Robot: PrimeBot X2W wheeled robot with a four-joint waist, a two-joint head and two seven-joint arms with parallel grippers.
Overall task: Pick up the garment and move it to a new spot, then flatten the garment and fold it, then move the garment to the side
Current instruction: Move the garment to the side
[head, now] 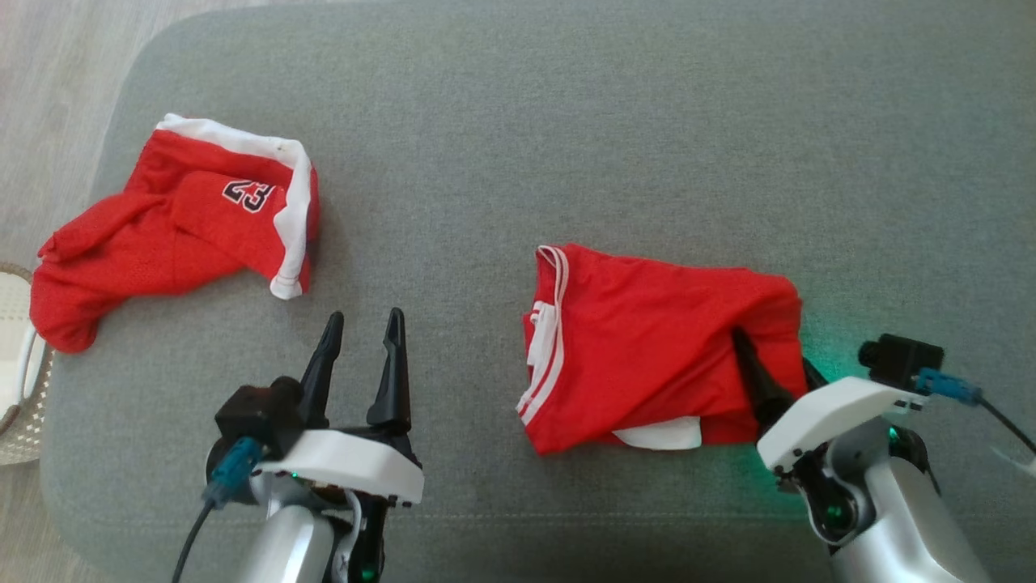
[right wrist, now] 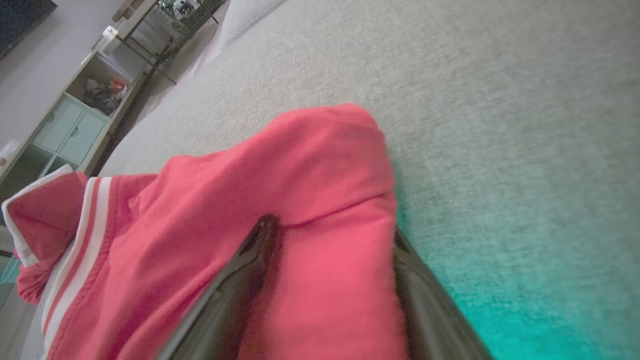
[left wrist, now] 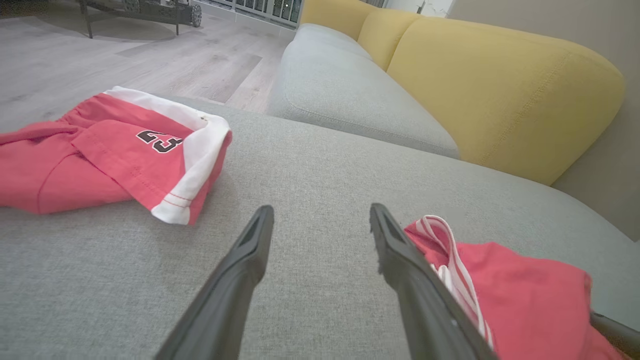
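two garments: both red with white trim, both lying on the grey cushion [head: 566, 121] [left wrist: 325, 165] [right wrist: 500, 100], well apart
garment [head: 647, 348] [left wrist: 525, 295] [right wrist: 250, 190]: one; loosely folded on the right half of the cushion, near its front edge; two thin white stripes along its left edge; a white patch shows at its lower hem
numbered garment [head: 178, 235] [left wrist: 100, 155]: one; crumpled near the cushion's left edge; "23" in dark print, broad white band along the top and right side
grippers: two, each with two dark fingers
left gripper [head: 364, 317] [left wrist: 321, 210]: fingers spread apart, nothing between them; over bare cushion between the two garments, nearer the numbered garment
right gripper [head: 773, 348] [right wrist: 332, 230]: fingers spread wide at the garment's right end; one finger lies on top of the cloth, the other at its outer edge, with a raised fold of red fabric between them; not pinched together
green glow [head: 825, 340]: one patch on the cushion beside the right gripper
blue connectors: two, one at each wrist camera
yellow back cushions [left wrist: 500, 90]: two, behind the seat
second grey seat [left wrist: 340, 85]: one, beyond the first
floor [head: 40, 81]: pale wood, left of the cushion
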